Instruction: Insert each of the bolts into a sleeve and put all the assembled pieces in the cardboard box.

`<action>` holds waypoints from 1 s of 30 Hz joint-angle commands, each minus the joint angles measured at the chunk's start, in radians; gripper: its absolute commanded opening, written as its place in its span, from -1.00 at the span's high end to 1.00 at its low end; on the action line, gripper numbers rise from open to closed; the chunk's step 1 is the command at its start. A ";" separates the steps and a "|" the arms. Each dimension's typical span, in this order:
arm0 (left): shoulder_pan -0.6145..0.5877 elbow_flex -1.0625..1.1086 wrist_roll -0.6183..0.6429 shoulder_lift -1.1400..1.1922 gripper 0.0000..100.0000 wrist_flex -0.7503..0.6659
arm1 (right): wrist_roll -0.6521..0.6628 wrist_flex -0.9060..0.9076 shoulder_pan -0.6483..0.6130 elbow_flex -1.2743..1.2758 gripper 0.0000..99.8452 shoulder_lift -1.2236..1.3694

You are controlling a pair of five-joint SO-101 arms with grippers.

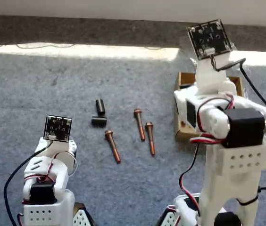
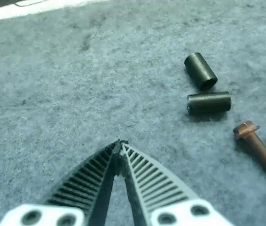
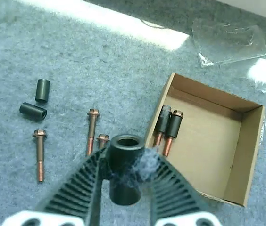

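The right gripper [image 3: 126, 161] pinched one dark sleeve [image 3: 125, 181] upright between its fingers [image 3: 83, 183]. Three bolts [image 1: 112, 147] lay loose on the table [image 1: 53, 94] — two spare sleeves [image 1: 100, 106] at their 10 o'clock, and the cardboard box [image 3: 253, 150] at 3 o'clock, holding two assembled pieces [image 3: 173, 128]. The left gripper [image 2: 120, 146] had its fingers pressed together, empty. The sleeve looked rigid, smooth and probably slippery — best gripped mid-barrel, with the bore left free.

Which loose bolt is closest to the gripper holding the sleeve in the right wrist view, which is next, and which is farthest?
1. Half-hidden bolt, right beside the right gripper and its held sleeve.
2. Middle bolt, just beyond it.
3. Lone bolt, farthest out, near the lying sleeve.
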 commanded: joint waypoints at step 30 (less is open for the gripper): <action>0.234 -0.282 -0.006 0.113 0.99 0.147 | -0.011 -0.607 0.013 1.228 0.99 -0.865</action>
